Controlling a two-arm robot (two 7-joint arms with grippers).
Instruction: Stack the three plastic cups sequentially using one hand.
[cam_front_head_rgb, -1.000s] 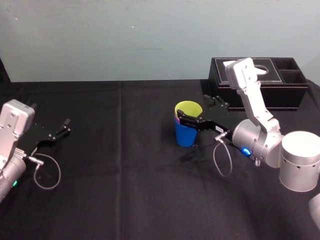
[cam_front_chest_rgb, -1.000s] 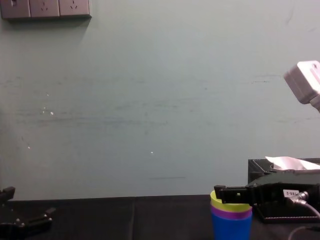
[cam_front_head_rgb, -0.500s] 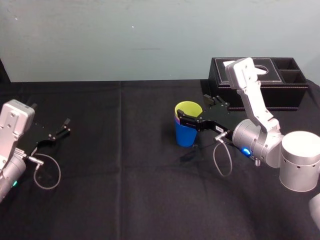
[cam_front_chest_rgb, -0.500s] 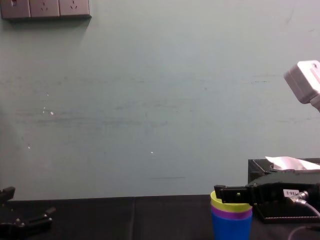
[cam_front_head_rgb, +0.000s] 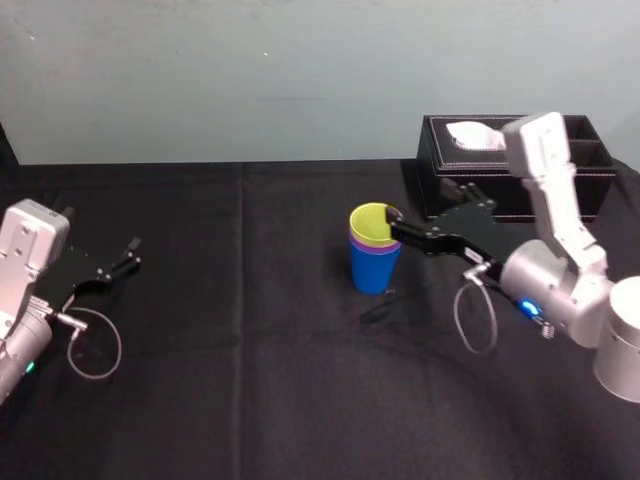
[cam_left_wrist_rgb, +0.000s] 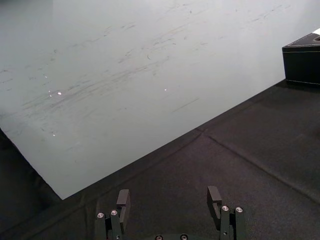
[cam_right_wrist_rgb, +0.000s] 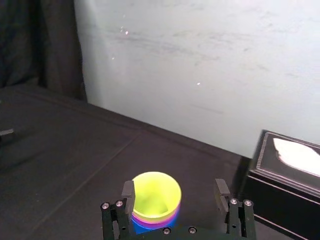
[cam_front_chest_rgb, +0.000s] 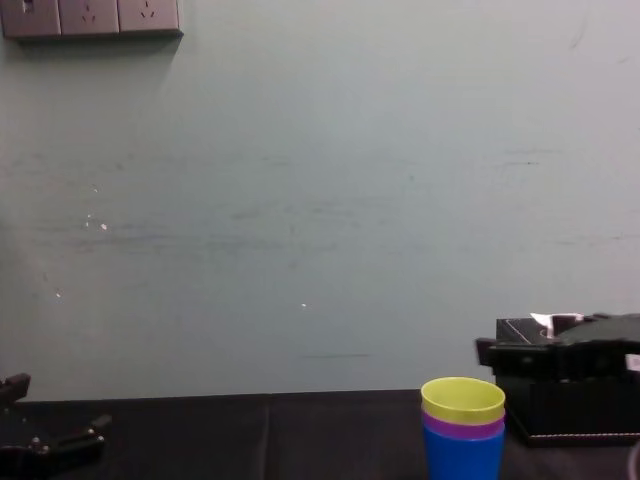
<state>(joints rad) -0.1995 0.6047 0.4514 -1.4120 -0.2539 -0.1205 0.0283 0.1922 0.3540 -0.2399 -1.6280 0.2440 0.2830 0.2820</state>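
head view: on the black cloth-covered table the three cups stand upright, nested in one stack near the middle. the bright blue tapered plastic cup is at the bottom, the purple plastic cup shows as a band above it, and the yellow-green plastic cup is on top. the right gripper, slim black fingers on a grey-white arm, sits just beside the stack, spread wide and holding nothing. behind it stands the black rectangular tissue box. the left gripper is parked well apart at the table's left.

left wrist view: its fingers stand apart with nothing between them.

right wrist view: the yellow-green mouth lies ahead, between the spread fingers.

chest view: the right gripper hangs just above rim level, clear of the cups.

the stacking looks done. the cups are likely light, stiff, thin-walled and slick. a pinch would best go across the upper wall under the rim, since the taper invites slipping and a nudge could topple the stack.
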